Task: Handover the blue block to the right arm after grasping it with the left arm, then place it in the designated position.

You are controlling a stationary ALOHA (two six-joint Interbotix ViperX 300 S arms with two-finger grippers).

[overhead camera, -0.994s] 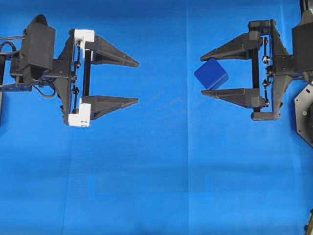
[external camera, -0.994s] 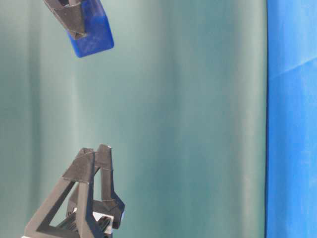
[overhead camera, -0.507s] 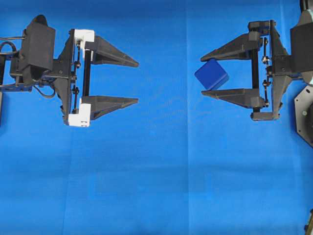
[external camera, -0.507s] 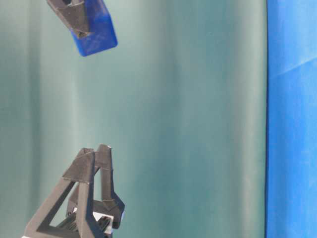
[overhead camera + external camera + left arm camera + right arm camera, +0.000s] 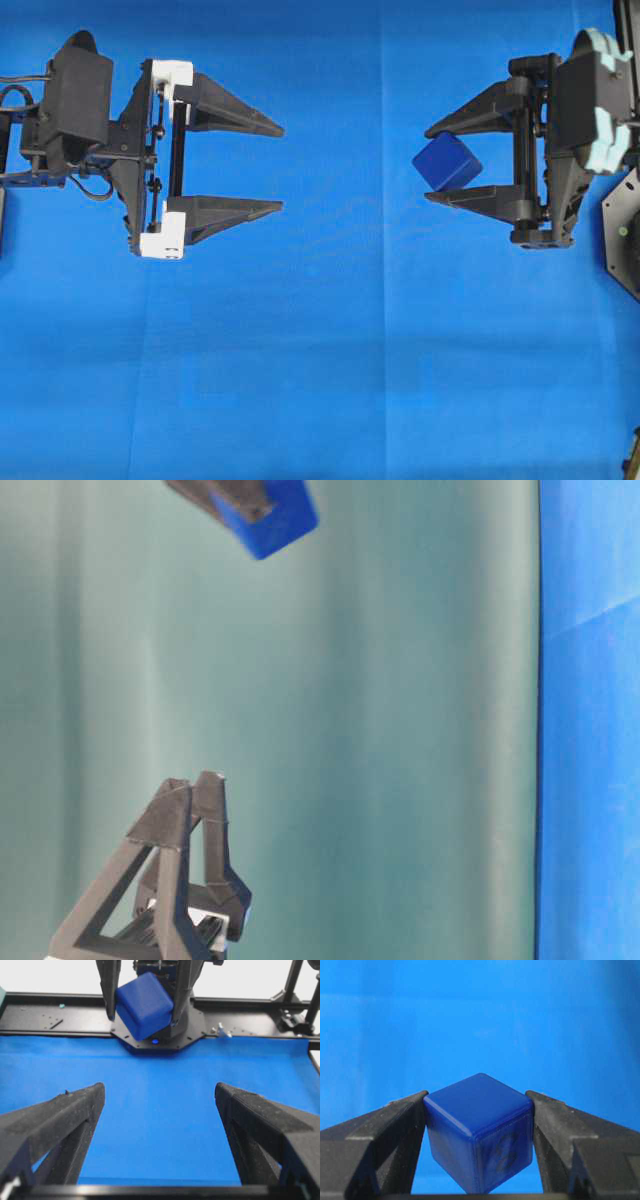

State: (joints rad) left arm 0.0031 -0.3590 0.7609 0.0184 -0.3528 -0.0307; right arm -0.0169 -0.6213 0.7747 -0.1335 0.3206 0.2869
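block clamped in right end effector, left end effector spread wide and bare

blue block (image 5: 447, 163) sits pinched between the two black fingers of the right end effector (image 5: 434, 163), up off the blue cloth (image 5: 320, 360) that covers the counter. in the overhead view it is on the right side, turned so one corner points toward the middle of the cloth, with one finger (image 5: 470, 112) pressing one corner and the other finger (image 5: 475, 197) pressing the opposite corner. the right wrist view shows the same grip close up: the block (image 5: 480, 1132) fills the gap, both fingers (image 5: 380, 1135) touching its sides, one edge facing the camera and a faint embossed mark on the near right face. in the table-level view the block (image 5: 268, 515) hangs at the top of the picture, well clear of the cloth, partly covered by a black finger.

the left end effector (image 5: 280, 168) is released, its fingers spread far apart with only cloth between them; white brackets (image 5: 172, 76) mark the finger bases. it points toward the right arm (image 5: 585, 100) and stands well apart from the block. from the left wrist view the two fingers (image 5: 55, 1120) frame the lower corners, and the block (image 5: 145, 1006) shows straight ahead, held above the black base plate (image 5: 200, 1022) at the far edge of the cloth.
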